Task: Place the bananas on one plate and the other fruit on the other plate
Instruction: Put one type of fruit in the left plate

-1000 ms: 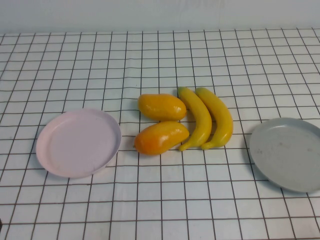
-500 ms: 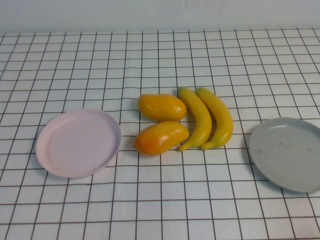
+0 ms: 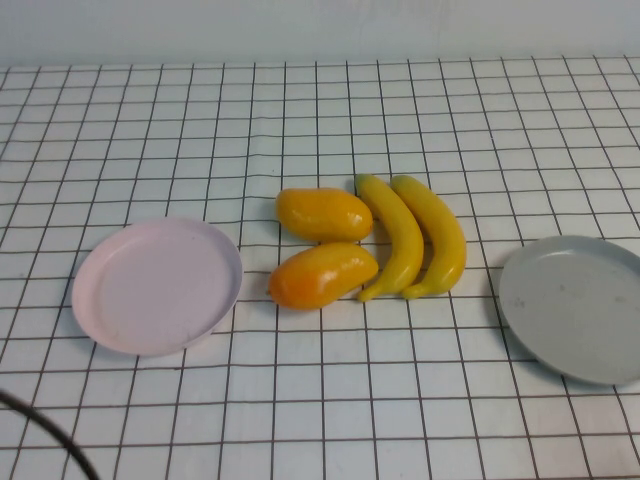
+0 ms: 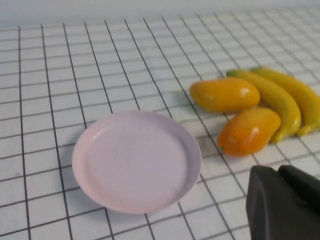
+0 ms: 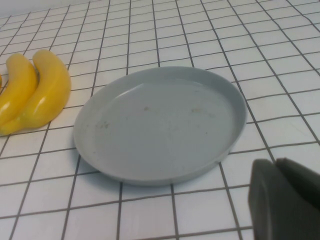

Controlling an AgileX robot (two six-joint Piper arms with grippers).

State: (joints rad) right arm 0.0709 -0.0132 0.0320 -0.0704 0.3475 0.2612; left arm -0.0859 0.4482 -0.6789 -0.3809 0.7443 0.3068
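Two bananas [image 3: 418,235] lie side by side at the table's middle, with two orange-yellow mango-like fruits [image 3: 322,245] touching them on their left. The pink plate [image 3: 120,320] lies empty at the left and the grey-blue plate [image 3: 530,320] lies empty at the right. Neither gripper shows in the high view. In the left wrist view my left gripper [image 4: 279,172] is shut and empty, on the near side of the pink plate [image 4: 90,180] and the mango-like fruits [image 4: 235,112]. In the right wrist view my right gripper [image 5: 276,165] is shut and empty beside the grey-blue plate [image 5: 100,160]; the bananas [image 5: 35,92] show there too.
A white cloth with a black grid [image 3: 320,420] covers the table. A thin black cable [image 3: 45,428] curves across the near left corner of the high view. A pale wall [image 3: 320,30] stands behind the table.
A black cable has come into the near left corner of the high view. The fruit and the plates have not moved.
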